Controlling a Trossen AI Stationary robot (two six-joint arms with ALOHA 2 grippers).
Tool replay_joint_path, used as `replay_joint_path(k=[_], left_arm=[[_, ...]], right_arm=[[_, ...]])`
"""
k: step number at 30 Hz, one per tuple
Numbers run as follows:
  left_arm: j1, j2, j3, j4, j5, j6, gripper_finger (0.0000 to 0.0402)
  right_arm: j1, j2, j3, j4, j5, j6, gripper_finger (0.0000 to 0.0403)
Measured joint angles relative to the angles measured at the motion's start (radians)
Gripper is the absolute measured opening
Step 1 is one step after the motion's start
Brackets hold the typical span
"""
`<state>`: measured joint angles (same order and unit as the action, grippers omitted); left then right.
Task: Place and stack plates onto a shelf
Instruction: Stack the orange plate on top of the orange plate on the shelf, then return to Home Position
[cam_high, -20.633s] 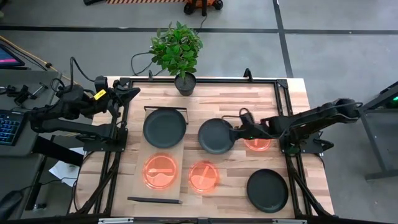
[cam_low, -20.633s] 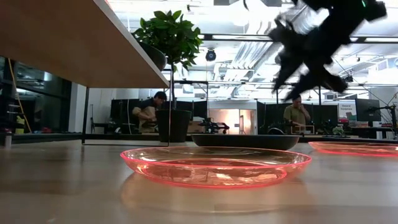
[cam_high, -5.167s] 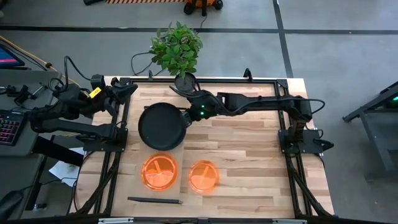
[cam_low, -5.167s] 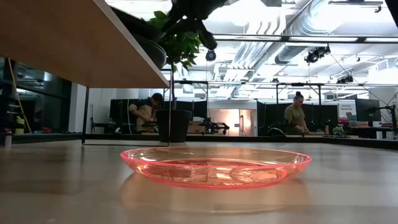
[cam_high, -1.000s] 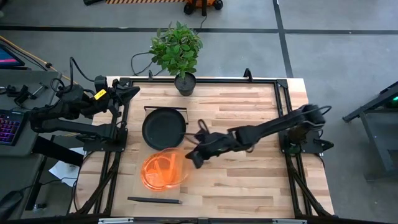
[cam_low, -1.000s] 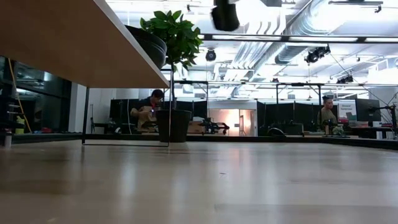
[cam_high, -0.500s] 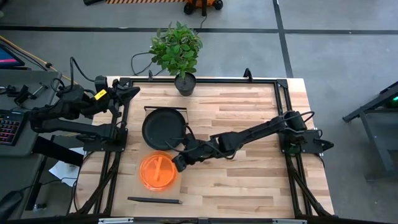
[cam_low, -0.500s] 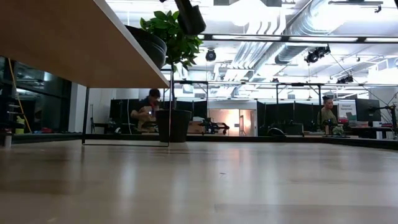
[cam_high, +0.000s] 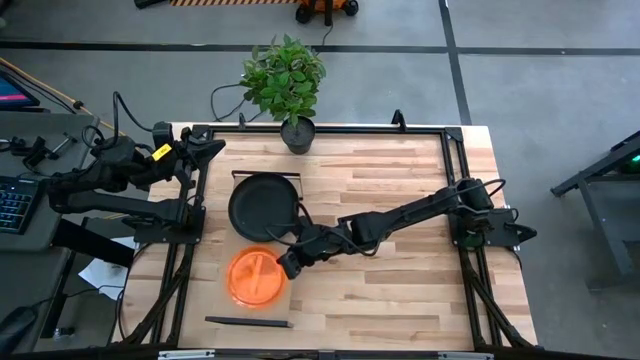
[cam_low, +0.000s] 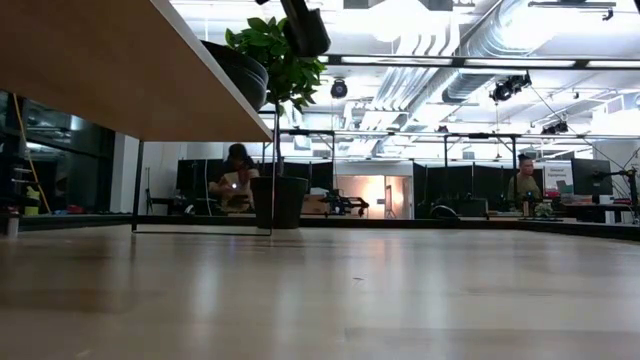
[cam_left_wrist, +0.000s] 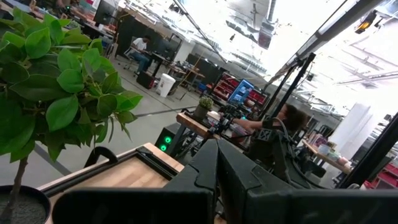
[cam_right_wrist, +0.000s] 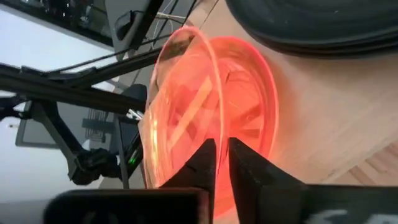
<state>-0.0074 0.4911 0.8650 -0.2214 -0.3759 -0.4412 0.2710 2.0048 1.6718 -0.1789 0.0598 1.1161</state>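
The shelf (cam_high: 290, 240) is a pale board with black rails at its short ends. A stack of dark plates (cam_high: 263, 205) sits on its far half, also seen in the right wrist view (cam_right_wrist: 311, 25). Orange plates (cam_high: 255, 277) lie stacked on its near half. My right gripper (cam_high: 287, 262) reaches across from the table's right and is shut on the top orange plate (cam_right_wrist: 186, 106). My left gripper (cam_high: 207, 150) waits shut at the table's far left corner, touching nothing. My right gripper pinches the top orange plate by its rim (cam_right_wrist: 219, 127), on the side toward the table's right. One finger (cam_right_wrist: 205, 163) is on its underside and the other (cam_right_wrist: 242, 163) inside the dish. The fingers come in low from the right. The plate stands tilted over the orange plate beneath (cam_right_wrist: 255, 106).
A potted plant (cam_high: 285, 80) stands at the table's far edge, just behind the shelf. Black frame rails (cam_high: 455, 170) run around the tabletop. Bare wood (cam_high: 400, 290) lies to the right of the shelf. In the low view, people sit at desks (cam_low: 235, 180) far behind.
My right gripper has carried the orange plate toward the table's left and a little nearer, bringing it over the orange plates on the shelf's near half. In the last half second it has almost stopped. The left arm has kept still.
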Motion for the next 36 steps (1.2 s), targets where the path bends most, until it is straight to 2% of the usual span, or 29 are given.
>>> replay_joint_path(k=[6, 11, 19, 25, 32, 34, 36], left_arm=[[0.0, 0.0, 0.0, 0.0, 0.0, 0.0, 0.0], [0.0, 0.0, 0.0, 0.0, 0.0, 0.0, 0.0], [0.0, 0.0, 0.0, 0.0, -0.001, 0.0, 0.0], [0.0, 0.0, 0.0, 0.0, -0.002, 0.0, 0.0], [0.0, 0.0, 0.0, 0.0, -0.001, 0.0, 0.0], [0.0, 0.0, 0.0, 0.0, -0.001, 0.0, 0.0], [0.0, 0.0, 0.0, -0.007, -0.002, 0.0, 0.0]], right_arm=[[-0.007, 0.0, 0.0, 0.02, 0.007, -0.059, 0.0104], [-0.032, -0.004, -0.001, 0.044, -0.071, -0.122, 0.0159], [-0.067, -0.05, -0.001, -0.008, -0.202, -0.224, 0.019], [-0.077, -0.137, -0.001, -0.267, -0.213, -0.359, 0.019], [-0.033, -0.258, -0.006, -0.821, -0.001, -0.459, 0.019], [-0.019, -0.31, -0.06, -0.887, 0.041, -0.439, 0.019], [-0.009, -0.39, -0.168, -0.853, 0.044, -0.385, 0.019]])
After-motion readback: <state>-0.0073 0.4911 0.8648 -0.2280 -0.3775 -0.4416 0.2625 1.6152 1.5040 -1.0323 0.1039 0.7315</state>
